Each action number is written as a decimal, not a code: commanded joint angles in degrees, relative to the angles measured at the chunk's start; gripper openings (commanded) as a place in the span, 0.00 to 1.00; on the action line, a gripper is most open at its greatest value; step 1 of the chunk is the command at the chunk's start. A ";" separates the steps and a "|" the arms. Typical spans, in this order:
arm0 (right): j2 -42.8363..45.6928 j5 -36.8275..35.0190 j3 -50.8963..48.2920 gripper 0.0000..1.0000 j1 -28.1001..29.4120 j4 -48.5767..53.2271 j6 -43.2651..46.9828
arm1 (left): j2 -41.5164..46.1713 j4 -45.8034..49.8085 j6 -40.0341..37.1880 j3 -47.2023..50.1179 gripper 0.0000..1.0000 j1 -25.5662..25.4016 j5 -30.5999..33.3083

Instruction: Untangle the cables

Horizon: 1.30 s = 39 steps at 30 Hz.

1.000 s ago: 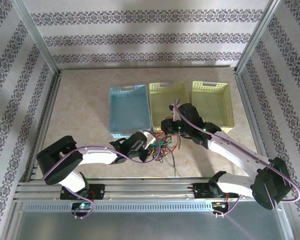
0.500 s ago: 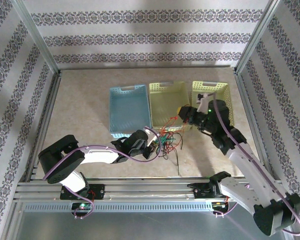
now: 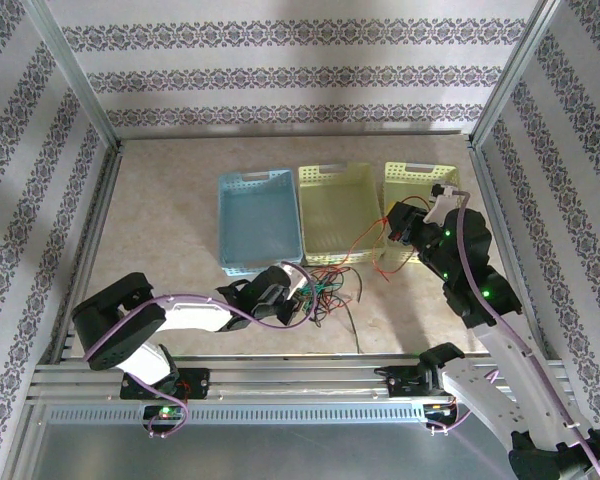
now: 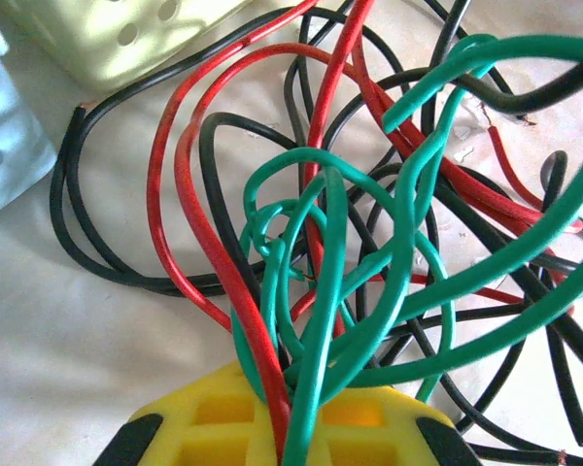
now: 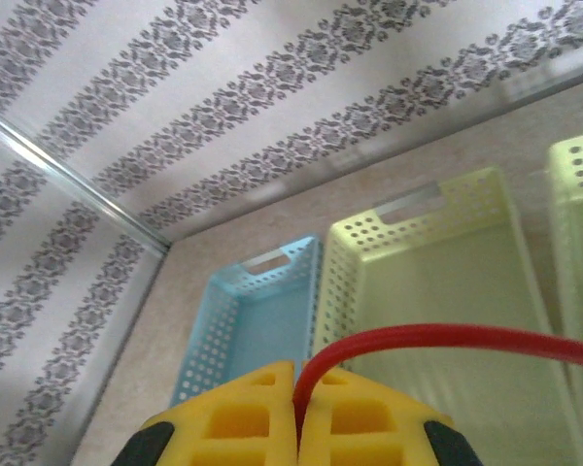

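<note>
We saw walls (image 3: pixel 280 80) papered in grey floral stripes on three sides of a beige mottled worktop (image 3: pixel 160 220), aluminium posts (image 3: pixel 70 70) at its corners, under soft light.

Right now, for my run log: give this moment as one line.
right claw: shut on thin red wire | left claw: shut on tangled wire bundle | untangling: unfinished

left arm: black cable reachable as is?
Probably not: the left gripper is shut on the green cable and red cable. The black cable lies just ahead on the table, laced through their loops; the gripper must release first.
</note>
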<state>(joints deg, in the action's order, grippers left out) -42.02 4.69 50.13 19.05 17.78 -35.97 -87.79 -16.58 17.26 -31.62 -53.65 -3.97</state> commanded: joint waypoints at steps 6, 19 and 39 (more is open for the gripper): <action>2.37 -6.07 6.46 0.00 -7.06 3.74 4.89 | 1.32 8.95 4.31 4.62 0.00 -0.76 7.41; 0.03 -15.87 14.34 0.00 -14.07 13.53 11.31 | -0.28 9.68 5.33 5.34 0.00 -0.78 10.58; -20.02 0.43 16.38 0.00 -18.29 5.72 11.78 | 4.23 7.45 -0.03 3.40 0.00 -0.84 9.40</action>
<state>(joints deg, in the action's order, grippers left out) -59.96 3.53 65.52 1.93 27.31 -25.19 -84.64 -14.76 19.22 -28.25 -54.06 3.53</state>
